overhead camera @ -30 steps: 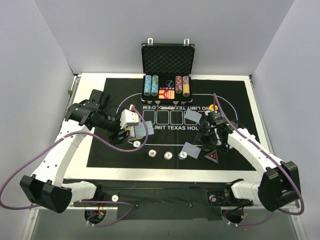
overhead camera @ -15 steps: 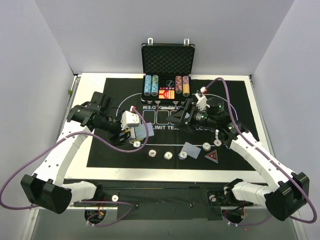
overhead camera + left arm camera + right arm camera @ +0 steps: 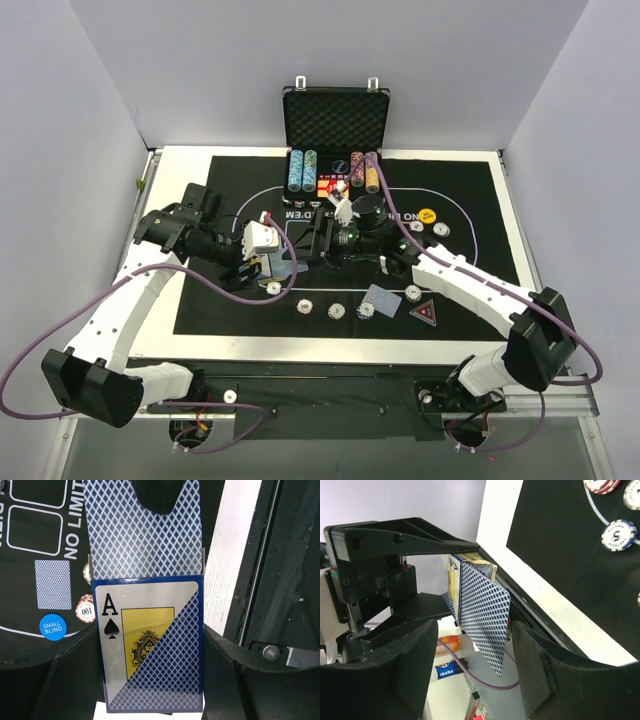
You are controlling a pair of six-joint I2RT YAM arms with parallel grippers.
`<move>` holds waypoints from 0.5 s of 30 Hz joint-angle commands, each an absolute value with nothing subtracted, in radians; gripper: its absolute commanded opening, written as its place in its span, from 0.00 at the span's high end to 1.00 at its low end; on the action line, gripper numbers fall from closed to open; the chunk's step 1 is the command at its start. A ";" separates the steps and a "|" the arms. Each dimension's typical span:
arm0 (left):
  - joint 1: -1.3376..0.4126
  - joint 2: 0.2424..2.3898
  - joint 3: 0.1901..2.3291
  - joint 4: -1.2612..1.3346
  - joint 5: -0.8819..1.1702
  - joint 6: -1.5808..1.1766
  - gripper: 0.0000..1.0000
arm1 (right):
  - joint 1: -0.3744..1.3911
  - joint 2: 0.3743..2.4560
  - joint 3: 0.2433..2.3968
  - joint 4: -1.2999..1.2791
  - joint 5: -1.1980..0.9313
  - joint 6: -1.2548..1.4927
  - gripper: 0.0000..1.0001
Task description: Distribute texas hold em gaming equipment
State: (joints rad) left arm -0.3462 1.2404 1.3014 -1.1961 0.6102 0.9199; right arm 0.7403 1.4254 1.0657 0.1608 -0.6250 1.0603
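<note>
Deck (image 3: 152, 645): glossy printed card, catching light | protruding card (image 3: 145, 530): smooth coated paper | left gripper (image 3: 150, 650) fingers (image 3: 55, 680): matt black plastic | mat (image 3: 195, 315): matt black cloth | far case (image 3: 335, 115): ridged foam, shiny metal latches | chip (image 3: 85, 611): glossy plastic | table edge (image 3: 330, 345): smooth white

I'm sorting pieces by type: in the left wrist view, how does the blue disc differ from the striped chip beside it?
The blue disc is plain blue with white words, SMALL BLIND; the striped chip is pale with dark red edge stripes, marked 100. The blue disc shows whole; the striped chip is partly hidden by the card box. Both are round and lie flat on the black mat.
</note>
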 commanded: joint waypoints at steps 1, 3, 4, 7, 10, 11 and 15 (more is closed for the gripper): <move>-0.351 1.215 1.331 -1.157 0.649 0.920 1.00 | 0.752 1.459 1.127 0.193 -0.652 1.051 0.47; -0.351 1.215 1.333 -1.155 0.649 0.920 1.00 | 0.753 1.463 1.131 0.192 -0.657 1.052 0.57; -0.351 1.212 1.333 -1.155 0.649 0.919 1.00 | 0.753 1.463 1.129 0.189 -0.657 1.049 0.60; -0.351 1.213 1.333 -1.155 0.647 0.919 1.00 | 0.753 1.456 1.124 0.154 -0.650 1.028 0.73; -0.351 1.210 1.335 -1.154 0.646 0.919 1.00 | 0.749 1.447 1.112 0.129 -0.644 1.014 0.85; -0.351 1.212 1.335 -1.155 0.646 0.919 1.00 | 0.744 1.442 1.103 0.127 -0.644 1.014 0.87; -0.351 1.207 1.335 -1.157 0.647 0.919 1.00 | 0.726 1.411 1.080 0.106 -0.637 0.997 0.89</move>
State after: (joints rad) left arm -0.3462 1.2400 1.3014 -1.1954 0.6094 0.9199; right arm 0.7452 1.4658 1.0885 0.1299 -0.6361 1.0332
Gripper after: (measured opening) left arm 0.746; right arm 0.117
